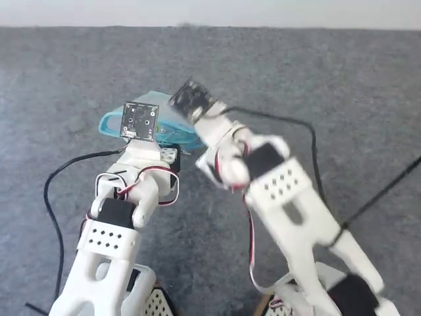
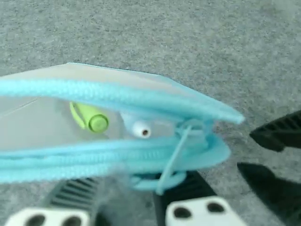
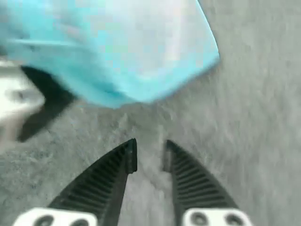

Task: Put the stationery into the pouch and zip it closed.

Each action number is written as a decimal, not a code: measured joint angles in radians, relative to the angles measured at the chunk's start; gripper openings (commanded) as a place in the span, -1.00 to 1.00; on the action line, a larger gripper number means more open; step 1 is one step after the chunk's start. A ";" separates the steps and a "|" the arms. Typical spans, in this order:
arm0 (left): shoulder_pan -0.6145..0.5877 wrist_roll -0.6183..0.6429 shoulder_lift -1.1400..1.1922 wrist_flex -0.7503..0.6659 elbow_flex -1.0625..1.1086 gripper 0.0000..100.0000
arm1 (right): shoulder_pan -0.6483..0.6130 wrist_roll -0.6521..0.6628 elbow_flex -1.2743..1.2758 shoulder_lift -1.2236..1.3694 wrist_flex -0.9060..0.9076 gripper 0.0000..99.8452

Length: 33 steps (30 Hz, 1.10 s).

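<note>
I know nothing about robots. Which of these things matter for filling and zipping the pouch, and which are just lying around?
Part of the job:
blue pouch
green pen inside it
white stationery item beside the pen
zip cord
right end effector

Just lying about:
black cable
grey table covering

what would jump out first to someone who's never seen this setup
The bright blue pouch grabs the eye first, held above the grey table by the left end effector in front of both arms with its zip gaping open. Inside it sit a green-capped pen and a white pen. The right end effector is over bare table beside the pouch, open and holding nothing.
</note>
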 measured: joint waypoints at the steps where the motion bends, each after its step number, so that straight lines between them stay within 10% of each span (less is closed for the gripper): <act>1: 0.000 -0.002 0.000 0.000 0.000 -0.98 | -0.015 0.003 0.049 -0.032 -0.049 -0.65; 33: 0.034 -0.009 0.000 0.015 0.000 -0.98 | -0.040 0.129 0.161 -0.100 -0.345 -0.65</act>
